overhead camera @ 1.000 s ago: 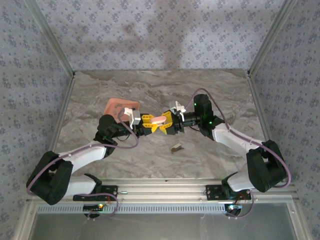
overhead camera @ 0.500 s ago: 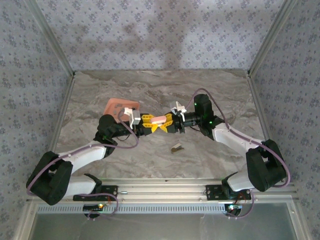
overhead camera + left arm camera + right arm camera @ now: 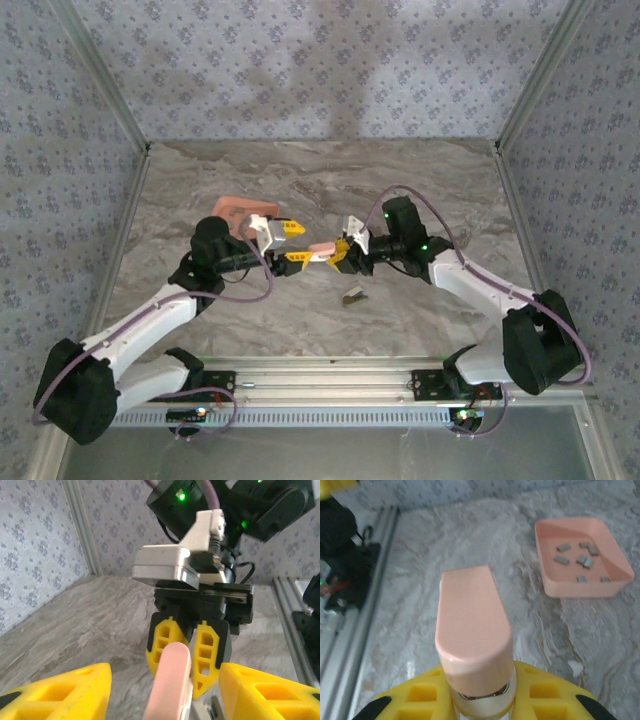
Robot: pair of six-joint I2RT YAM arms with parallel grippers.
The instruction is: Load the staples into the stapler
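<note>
Table [image 3: 430, 180] centre, well apart from walls [image 3: 300, 70]: right fingers [image 3: 547, 696] clamp the stapler [image 3: 472, 625].

Legible text: none, no labels, no brand marks, no numbers, no signs readable on any item in the views

Stapler [image 3: 322, 249]: small and slim, with a pale pink rounded top and a whitish lower half; a bit of metal shows at the clamped end. It's pinched at one end in the right gripper [image 3: 343, 252], off the table and roughly level, free end pointing at the left arm. Staples [image 3: 562, 559]: several tiny grey bars, loose and scattered on the floor of the salmon tray [image 3: 575, 589], well apart from the stapler.
</note>
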